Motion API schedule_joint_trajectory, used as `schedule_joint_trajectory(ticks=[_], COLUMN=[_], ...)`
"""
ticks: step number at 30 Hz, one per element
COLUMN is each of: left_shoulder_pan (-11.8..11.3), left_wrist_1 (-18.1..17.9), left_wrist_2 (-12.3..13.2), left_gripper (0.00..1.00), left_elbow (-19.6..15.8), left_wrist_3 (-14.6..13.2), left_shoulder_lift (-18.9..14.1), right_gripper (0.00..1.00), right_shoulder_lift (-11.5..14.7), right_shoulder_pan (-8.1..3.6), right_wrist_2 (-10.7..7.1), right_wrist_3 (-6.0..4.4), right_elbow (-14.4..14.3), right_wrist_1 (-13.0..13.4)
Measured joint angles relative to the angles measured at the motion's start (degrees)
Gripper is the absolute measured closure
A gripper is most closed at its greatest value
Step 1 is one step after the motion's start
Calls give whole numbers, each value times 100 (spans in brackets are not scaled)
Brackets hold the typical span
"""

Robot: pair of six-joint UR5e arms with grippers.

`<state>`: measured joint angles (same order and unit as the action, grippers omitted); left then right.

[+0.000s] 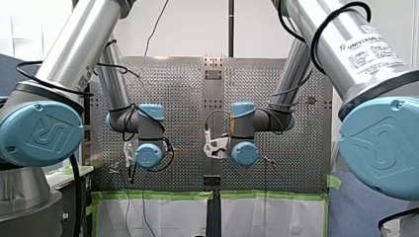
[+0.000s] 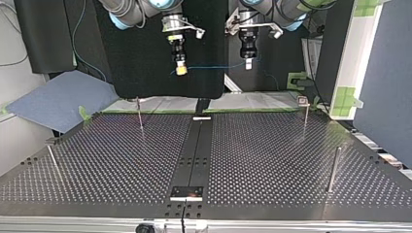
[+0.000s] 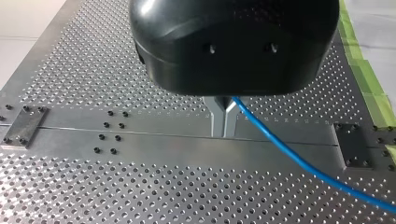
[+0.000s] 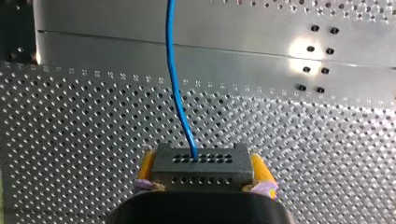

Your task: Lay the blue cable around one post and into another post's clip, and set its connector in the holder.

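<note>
1. Perforated desk (image 2: 272,160) with a dark centre strip (image 2: 194,150). Four thin upright posts in the top view: far-left post (image 2: 140,115), clip post (image 2: 305,116) far right, near-right post (image 2: 334,170), near-left post (image 2: 53,162).
2. Blue cable (image 2: 214,66) up off the desk, long axis side to side in the top view, stretched between both end effectors.
3. Right end effector (image 2: 180,71): yellow pads (image 4: 260,170) clamped on connector (image 4: 201,168). Holed face pointing away from the wrist, cable leaving it straight ahead.
4. Left end effector (image 3: 224,133): metal fingers (image 3: 216,119) closed on the cable, which runs off sideways over the desk.
5. Cable well apart from the clip post and every other post. Small plate (image 2: 186,193) at the strip's near end; cannot tell if holder.
6. Wide perforated field either side of the strip; green tape (image 3: 369,84) along the desk edge.
</note>
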<state>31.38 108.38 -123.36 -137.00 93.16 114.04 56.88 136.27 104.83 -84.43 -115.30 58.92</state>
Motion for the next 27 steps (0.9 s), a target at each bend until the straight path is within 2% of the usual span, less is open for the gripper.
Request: schedule_joint_trajectory(ticks=[5, 8, 20, 27], left_shoulder_pan=[2, 2, 2, 2], left_wrist_1=[0, 0, 0, 0], left_wrist_2=[1, 1, 2, 117], left_gripper=[100, 100, 100, 100], left_elbow=[0, 0, -1, -123], left_wrist_3=[0, 0, 1, 48], left_shoulder_lift=[-2, -2, 0, 54], right_gripper=[100, 100, 100, 100], right_shoulder_lift=[-51, -56, -58, -57], right_shoulder_pan=[188, 245, 264, 265], right_wrist_2=[-5, -5, -6, -5], right_wrist_3=[3, 4, 3, 3], right_elbow=[34, 36, 38, 38], right_wrist_1=[-127, -146, -152, -152])
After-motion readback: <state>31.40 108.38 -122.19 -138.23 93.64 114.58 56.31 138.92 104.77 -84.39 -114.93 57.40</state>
